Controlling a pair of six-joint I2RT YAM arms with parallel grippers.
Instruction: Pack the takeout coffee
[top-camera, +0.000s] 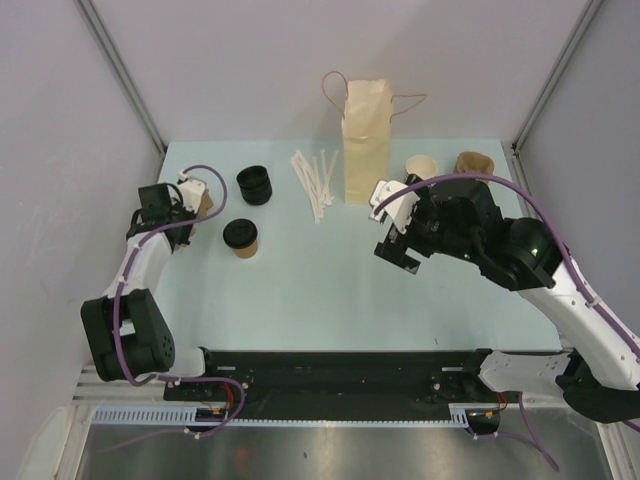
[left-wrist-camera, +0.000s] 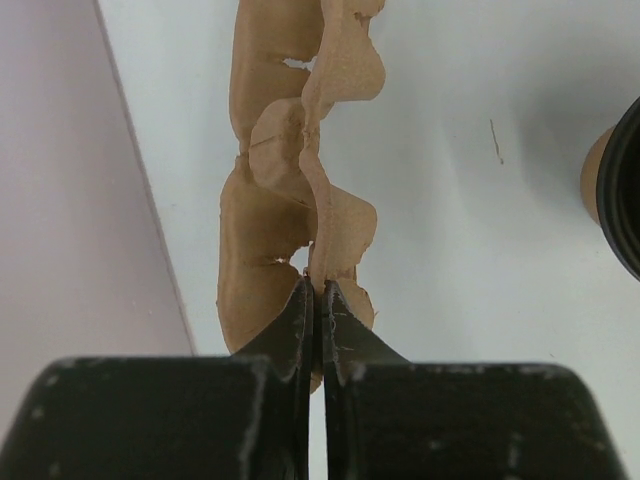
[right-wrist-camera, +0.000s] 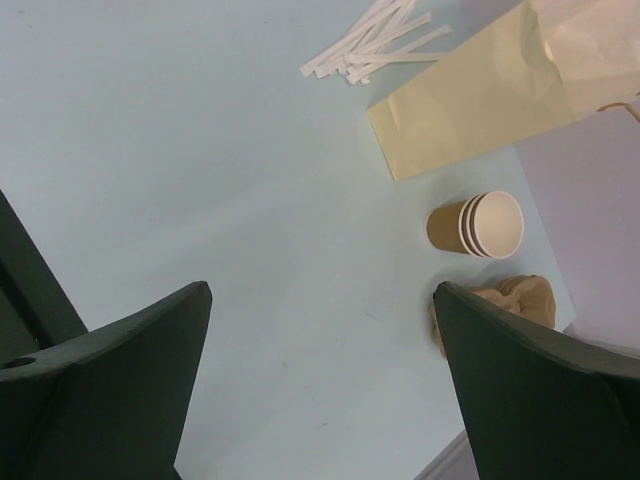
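The coffee cup (top-camera: 240, 238) with its black lid stands upright on the table (top-camera: 300, 290), left of centre. Near its left, not touching it, the left gripper (left-wrist-camera: 318, 292) is pinched tight on the edge of a brown pulp cup carrier (left-wrist-camera: 285, 140). The right gripper (right-wrist-camera: 322, 288) hangs spread wide and empty, well off to the right by the paper bag (top-camera: 366, 145).

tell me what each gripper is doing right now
Left gripper: closed, pinching the edge of a brown wavy moulded cardboard piece.
Right gripper: open, holding nothing.
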